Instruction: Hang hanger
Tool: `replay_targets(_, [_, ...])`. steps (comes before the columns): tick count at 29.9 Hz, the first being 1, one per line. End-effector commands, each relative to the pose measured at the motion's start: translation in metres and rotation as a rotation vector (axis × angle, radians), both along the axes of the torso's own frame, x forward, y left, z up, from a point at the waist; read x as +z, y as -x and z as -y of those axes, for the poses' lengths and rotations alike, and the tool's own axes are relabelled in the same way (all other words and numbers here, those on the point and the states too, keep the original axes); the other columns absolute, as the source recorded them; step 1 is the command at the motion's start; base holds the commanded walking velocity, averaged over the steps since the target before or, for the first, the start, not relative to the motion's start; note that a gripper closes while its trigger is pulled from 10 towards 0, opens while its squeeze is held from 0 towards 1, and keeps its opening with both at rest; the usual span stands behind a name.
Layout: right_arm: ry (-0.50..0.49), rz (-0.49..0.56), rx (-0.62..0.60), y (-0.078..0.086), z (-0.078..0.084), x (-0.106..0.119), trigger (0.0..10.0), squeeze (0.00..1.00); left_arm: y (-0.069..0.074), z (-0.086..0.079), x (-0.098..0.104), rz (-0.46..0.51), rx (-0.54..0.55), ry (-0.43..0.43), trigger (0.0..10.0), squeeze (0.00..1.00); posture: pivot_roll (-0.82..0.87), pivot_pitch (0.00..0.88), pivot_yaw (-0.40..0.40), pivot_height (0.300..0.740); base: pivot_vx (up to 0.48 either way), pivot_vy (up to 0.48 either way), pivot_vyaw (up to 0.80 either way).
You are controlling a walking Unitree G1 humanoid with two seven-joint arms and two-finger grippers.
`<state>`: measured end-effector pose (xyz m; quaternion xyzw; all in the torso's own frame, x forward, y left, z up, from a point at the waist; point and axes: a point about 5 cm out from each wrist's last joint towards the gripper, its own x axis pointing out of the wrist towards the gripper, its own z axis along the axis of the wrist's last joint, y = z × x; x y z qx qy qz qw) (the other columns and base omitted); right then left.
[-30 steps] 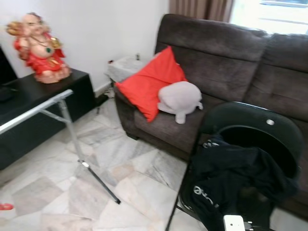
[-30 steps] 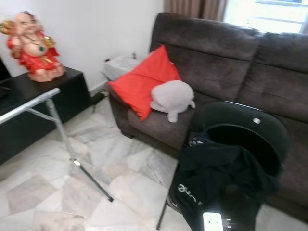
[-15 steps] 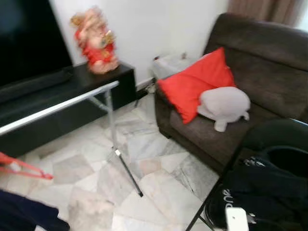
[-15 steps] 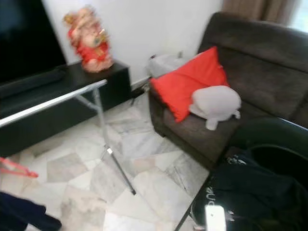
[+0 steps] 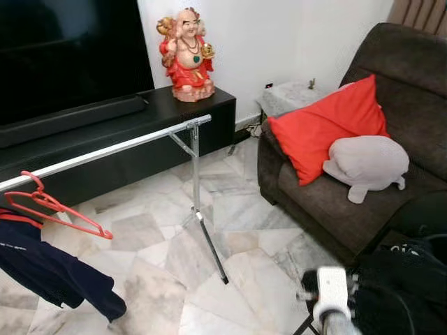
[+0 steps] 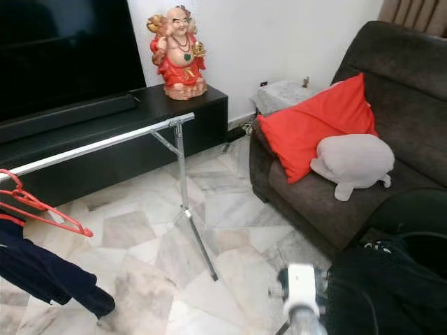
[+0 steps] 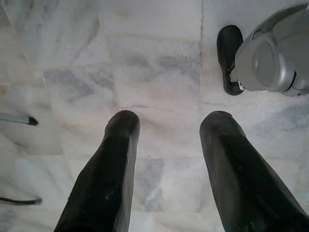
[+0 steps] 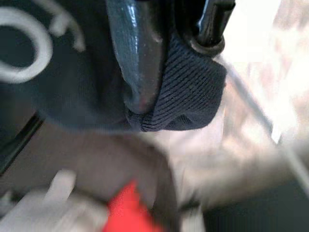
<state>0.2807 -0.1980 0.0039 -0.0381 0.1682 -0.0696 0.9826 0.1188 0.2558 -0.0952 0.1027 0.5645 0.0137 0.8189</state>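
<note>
A red hanger carrying a dark blue garment hangs at the left end of the silver rack rail. At the lower right, my right arm's wrist sits against a black garment draped over a black chair. In the right wrist view my right gripper is shut on dark ribbed cloth of that garment, next to its white lettering. My left gripper hangs open over the marble floor, with nothing between its fingers.
A rack leg slants down to the floor mid-room. A black TV cabinet with a red figurine runs along the wall. A brown sofa holds a red pillow and a grey plush. My foot stands nearby.
The camera has swung left: the TV, more of the rack's rail and the red hanger with its garment have come into view. My right wrist stays by the black garment.
</note>
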Motion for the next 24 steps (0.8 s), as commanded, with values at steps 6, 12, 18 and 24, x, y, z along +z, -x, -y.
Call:
replay_targets(6, [-0.210, 0.625, 0.147, -0.060, -0.042, 0.141, 10.0, 0.00, 0.003, -0.003, 0.000, -0.011, -0.008, -0.012, 10.0, 0.00, 0.05, 0.000, 0.035, 0.740, 0.000, 0.000, 0.00])
replay_targets(12, [-0.399, 1.005, 0.330, -0.058, -0.062, 0.254, 10.0, 0.00, 0.002, -0.003, 0.000, -0.008, -0.002, -0.013, 10.0, 0.00, 0.04, 0.000, 0.037, 0.740, 0.000, 0.000, 0.00])
replay_targets(18, [-0.424, 1.092, 0.734, -0.026, -0.102, 0.293, 10.0, 0.00, 0.001, -0.003, 0.000, -0.006, -0.002, -0.011, 10.0, 0.00, 0.04, 0.000, 0.038, 0.740, 0.000, 0.000, 0.00])
replay_targets(24, [-0.521, 1.204, 0.946, 0.002, -0.115, 0.324, 10.0, 0.00, 0.001, -0.003, 0.000, -0.004, -0.002, -0.011, 10.0, 0.00, 0.04, 0.000, 0.041, 0.740, 0.000, 0.000, 0.00])
